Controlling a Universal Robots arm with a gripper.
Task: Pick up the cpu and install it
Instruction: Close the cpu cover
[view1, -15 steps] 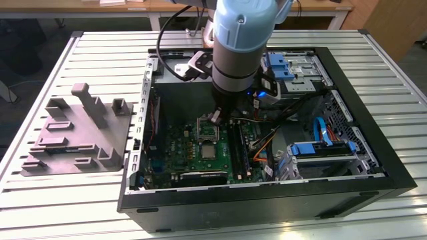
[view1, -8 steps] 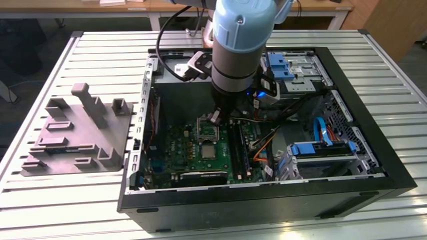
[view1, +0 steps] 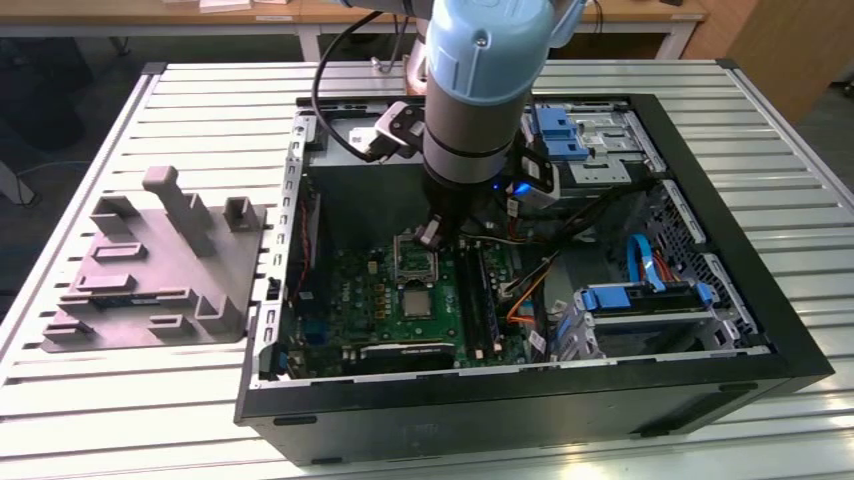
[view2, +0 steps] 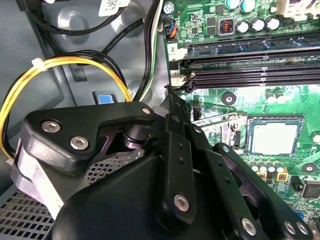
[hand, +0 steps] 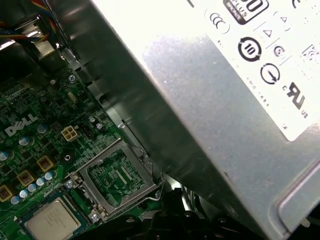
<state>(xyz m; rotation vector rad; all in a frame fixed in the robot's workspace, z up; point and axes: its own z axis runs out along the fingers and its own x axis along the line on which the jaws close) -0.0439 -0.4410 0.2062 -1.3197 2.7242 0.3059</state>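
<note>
My gripper (view1: 430, 236) is down inside the open PC case (view1: 747, 330), over the motherboard (view1: 360, 300), at the raised socket frame (hand: 116, 180). The jaws are shut and hold nothing. cpu (view1: 418, 301) sits flat in its socket just nearer the camera; grey fixture (view1: 154, 270) on the exterior view's left

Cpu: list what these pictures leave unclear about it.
- Exterior view: the cpu is too small to tell whether it lies flush on the board.
- Exterior view: the arm hides part of the open frame beside the cpu.
- First wrist view: the picture's edge cuts off part of the cpu.
- Second wrist view: any marks on the cpu are too small to make out.
</note>
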